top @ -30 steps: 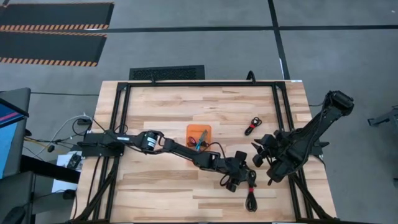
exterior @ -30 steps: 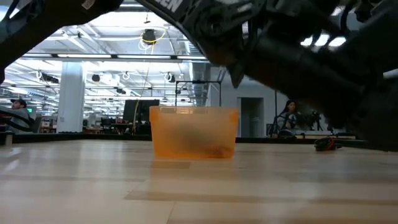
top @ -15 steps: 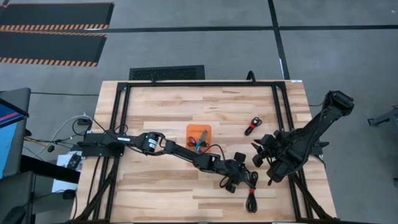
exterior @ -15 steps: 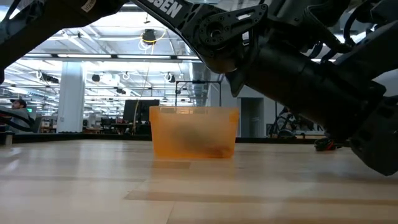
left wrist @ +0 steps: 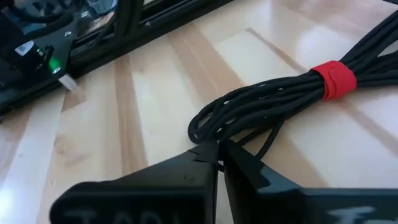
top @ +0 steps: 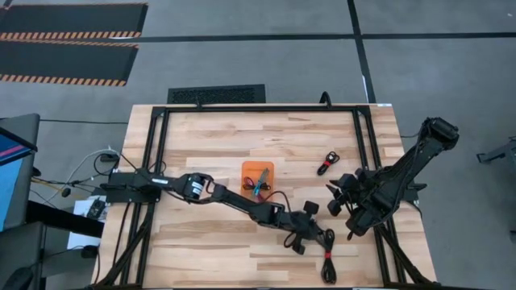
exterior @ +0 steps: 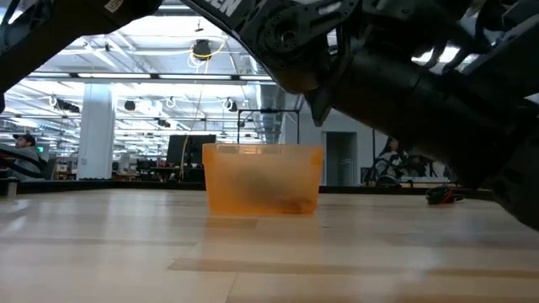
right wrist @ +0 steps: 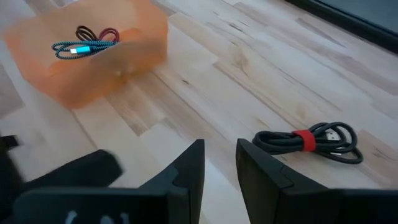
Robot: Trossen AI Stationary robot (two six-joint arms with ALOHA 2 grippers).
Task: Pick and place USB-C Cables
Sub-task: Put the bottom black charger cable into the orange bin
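- Your left pincer (left wrist: 217,152) sits low over the near right part of the tabletop (top: 218,129), its two fingers drawn almost together with a thin slit between them, tips at the looped end of a black cable (left wrist: 273,102); whether a strand is caught between them cannot be told.
- That black cable carries a red tie (left wrist: 334,79) and lies flat on the wood, trailing toward the near edge in the high view (top: 326,262).
- A second black cable with a red tie (right wrist: 309,142) lies on the tabletop to the right of the bin, toward the far side (top: 327,162), touching nothing.
- The orange bin (top: 258,177) stands mid-tabletop and holds a teal-blue cable (right wrist: 84,47) and dark loops with red beside it.
- Your right pincer (right wrist: 219,163) hangs over the right side of the tabletop, fingers slightly apart and holding nothing, well apart from both black cables.
- In the low view the bin (exterior: 262,178) is upright; its contents show only as a blur.
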